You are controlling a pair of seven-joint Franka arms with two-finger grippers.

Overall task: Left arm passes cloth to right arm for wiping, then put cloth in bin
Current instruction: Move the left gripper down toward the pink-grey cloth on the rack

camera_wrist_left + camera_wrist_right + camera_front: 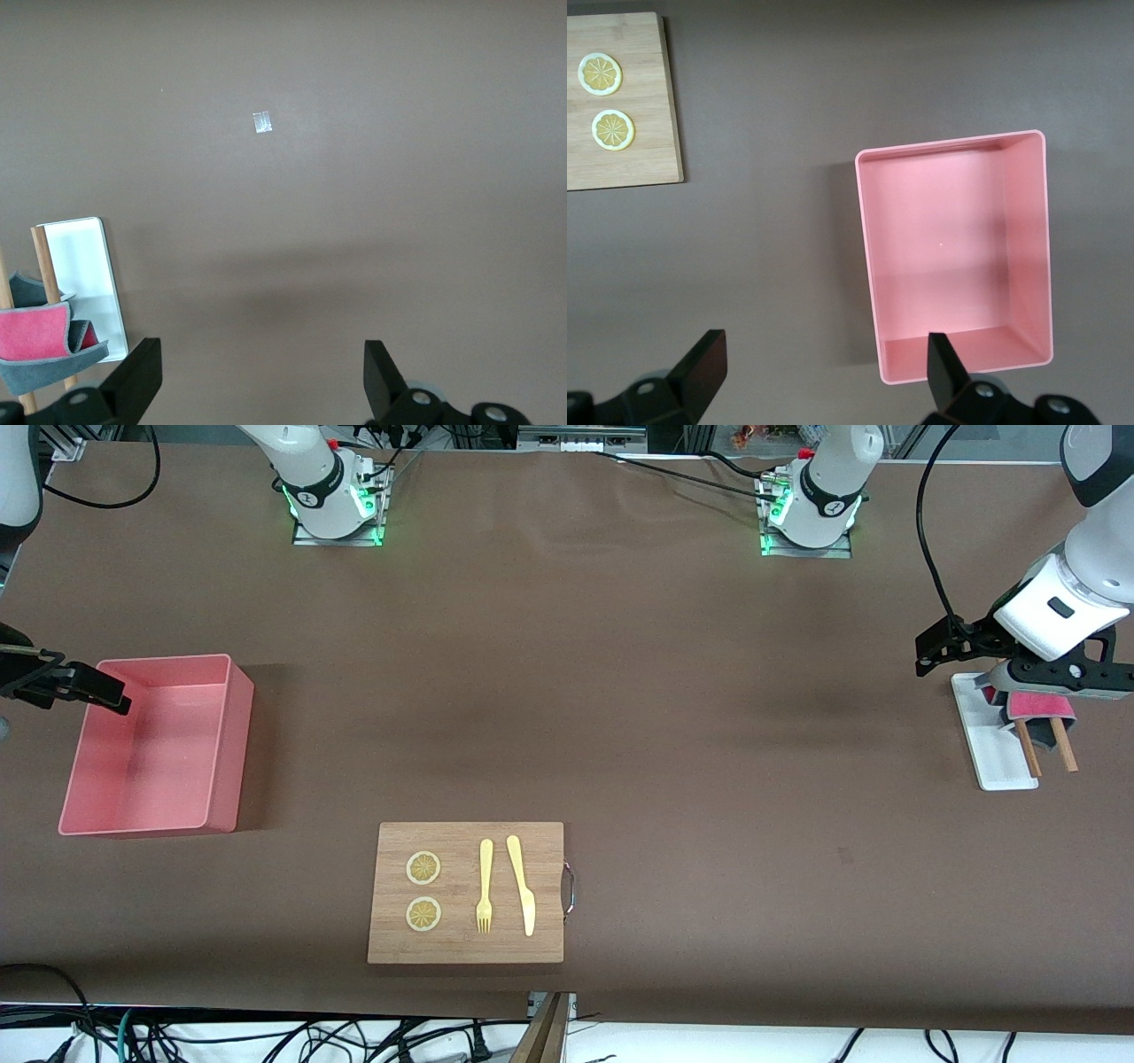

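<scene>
Looking at the worktop [673, 717], no words or labels show. The cloth [1038, 707] lies draped on two sticks [1028, 748] by the white tray [988, 744]. The left hand [930, 657], wide open and empty, hangs nearby. It is well above the sticks. The right hand [104, 696], open and empty, waits over the bin [221, 735].

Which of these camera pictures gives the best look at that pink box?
The right wrist view: it looks straight down into the bin, showing all four walls and a bare floor. The front view shows the bin whole but at a slant, with the right hand crossing one corner. The left wrist view misses it altogether.
</scene>
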